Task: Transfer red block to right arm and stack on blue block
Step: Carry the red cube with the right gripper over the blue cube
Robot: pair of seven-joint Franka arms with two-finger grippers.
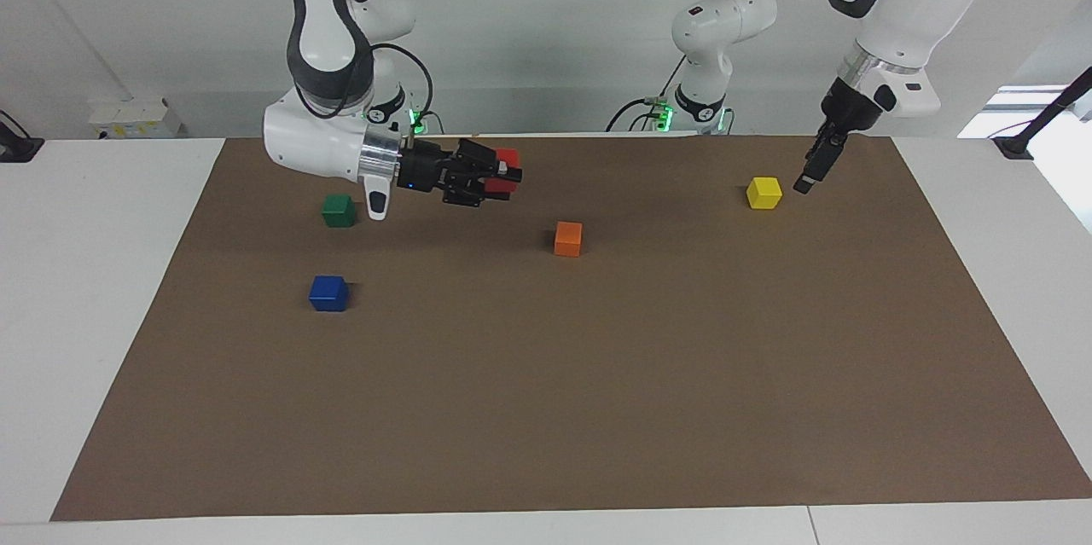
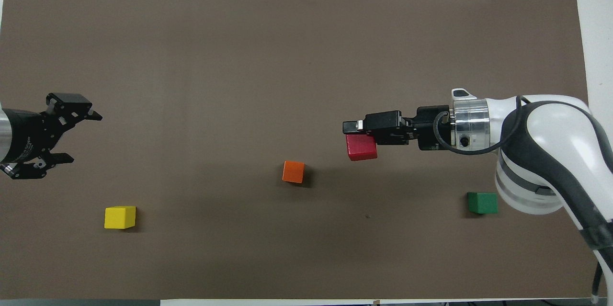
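The red block (image 1: 506, 163) (image 2: 362, 149) hangs in the air with my right gripper (image 1: 505, 175) (image 2: 355, 137) shut on it, over the mat between the green and orange cubes. The right arm lies level, its wrist turned sideways. The blue block (image 1: 328, 292) sits on the mat toward the right arm's end, farther from the robots than the green cube; in the overhead view the right wrist hides it. My left gripper (image 1: 809, 174) (image 2: 82, 136) hangs open and empty beside the yellow cube, at the left arm's end.
An orange cube (image 1: 568, 238) (image 2: 293, 171) lies mid-table. A yellow cube (image 1: 763, 192) (image 2: 120, 217) and a green cube (image 1: 339, 210) (image 2: 482, 202) sit nearer the robots at either end. All rest on a brown mat (image 1: 597, 374).
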